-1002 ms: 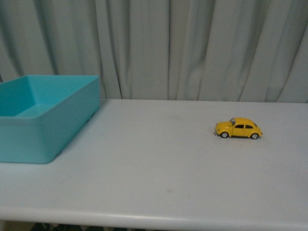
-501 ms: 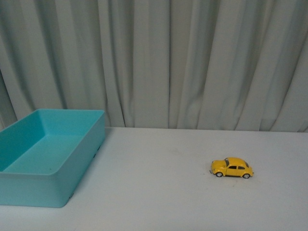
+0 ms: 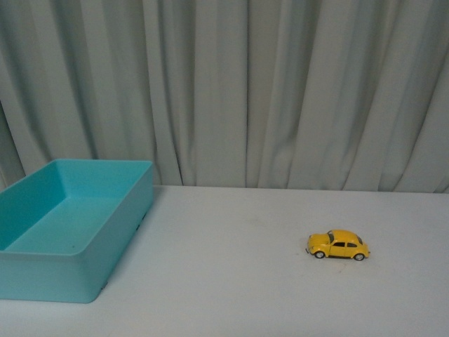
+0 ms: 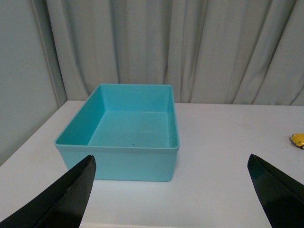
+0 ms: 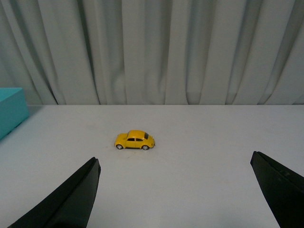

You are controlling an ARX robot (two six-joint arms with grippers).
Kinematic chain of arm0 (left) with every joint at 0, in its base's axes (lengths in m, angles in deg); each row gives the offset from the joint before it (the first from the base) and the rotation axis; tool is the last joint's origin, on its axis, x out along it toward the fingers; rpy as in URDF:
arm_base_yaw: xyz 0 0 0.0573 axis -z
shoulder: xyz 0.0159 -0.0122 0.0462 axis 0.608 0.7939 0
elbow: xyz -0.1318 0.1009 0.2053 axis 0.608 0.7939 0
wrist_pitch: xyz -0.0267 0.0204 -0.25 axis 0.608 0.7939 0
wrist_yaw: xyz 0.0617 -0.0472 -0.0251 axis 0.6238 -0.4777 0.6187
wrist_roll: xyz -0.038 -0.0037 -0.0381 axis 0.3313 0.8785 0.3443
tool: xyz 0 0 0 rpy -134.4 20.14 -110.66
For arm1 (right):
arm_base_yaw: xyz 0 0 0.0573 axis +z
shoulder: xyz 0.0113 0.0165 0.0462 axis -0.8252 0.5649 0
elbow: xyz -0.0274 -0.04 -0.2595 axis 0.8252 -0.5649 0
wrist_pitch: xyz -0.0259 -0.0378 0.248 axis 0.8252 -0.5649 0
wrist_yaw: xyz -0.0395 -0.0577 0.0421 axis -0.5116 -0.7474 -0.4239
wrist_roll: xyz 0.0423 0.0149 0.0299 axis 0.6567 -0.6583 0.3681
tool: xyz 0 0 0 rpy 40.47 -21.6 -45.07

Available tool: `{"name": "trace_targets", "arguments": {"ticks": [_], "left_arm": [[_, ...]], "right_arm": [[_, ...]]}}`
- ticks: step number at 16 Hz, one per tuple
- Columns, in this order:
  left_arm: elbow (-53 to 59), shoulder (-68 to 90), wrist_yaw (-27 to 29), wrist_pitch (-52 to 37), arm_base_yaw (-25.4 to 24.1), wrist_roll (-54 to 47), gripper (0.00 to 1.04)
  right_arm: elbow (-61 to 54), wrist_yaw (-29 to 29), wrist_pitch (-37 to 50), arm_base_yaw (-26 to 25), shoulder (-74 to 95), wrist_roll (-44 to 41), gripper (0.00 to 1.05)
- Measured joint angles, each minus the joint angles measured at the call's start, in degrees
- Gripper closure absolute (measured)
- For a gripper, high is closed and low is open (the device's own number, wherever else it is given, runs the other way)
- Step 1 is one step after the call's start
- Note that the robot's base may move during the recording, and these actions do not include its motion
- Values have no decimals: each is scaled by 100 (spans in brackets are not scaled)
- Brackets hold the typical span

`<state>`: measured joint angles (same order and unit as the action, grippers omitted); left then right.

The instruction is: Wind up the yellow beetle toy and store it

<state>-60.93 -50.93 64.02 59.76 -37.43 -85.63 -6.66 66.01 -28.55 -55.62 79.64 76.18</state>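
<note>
Nothing moved: yellow beetle toy (image 3: 337, 245) outside bin (image 3: 49, 277); left pincer (image 4: 171, 159), right pincer (image 5: 175, 158) spread.

Yellow beetle toy (image 3: 337, 245): glossy yellow body, dark windows, black wheels with silver hubs.
Bin (image 3: 70, 277): plain turquoise, inside and out.
Table (image 3: 231, 295): plain off-white.
Curtain (image 3: 280, 91): pale grey, with darker vertical stripes along its folds.
Left gripper (image 4: 169, 161): black fingers.
Right gripper (image 5: 175, 159): black fingers.
</note>
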Motion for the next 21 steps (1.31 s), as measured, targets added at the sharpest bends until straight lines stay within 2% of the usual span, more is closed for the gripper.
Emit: {"name": "trace_targets", "arguments": {"ticks": [21], "left_arm": [[0, 7, 2, 9, 0, 0, 7]], "right_arm": [[0, -2, -2, 0, 0, 0, 7]]}}
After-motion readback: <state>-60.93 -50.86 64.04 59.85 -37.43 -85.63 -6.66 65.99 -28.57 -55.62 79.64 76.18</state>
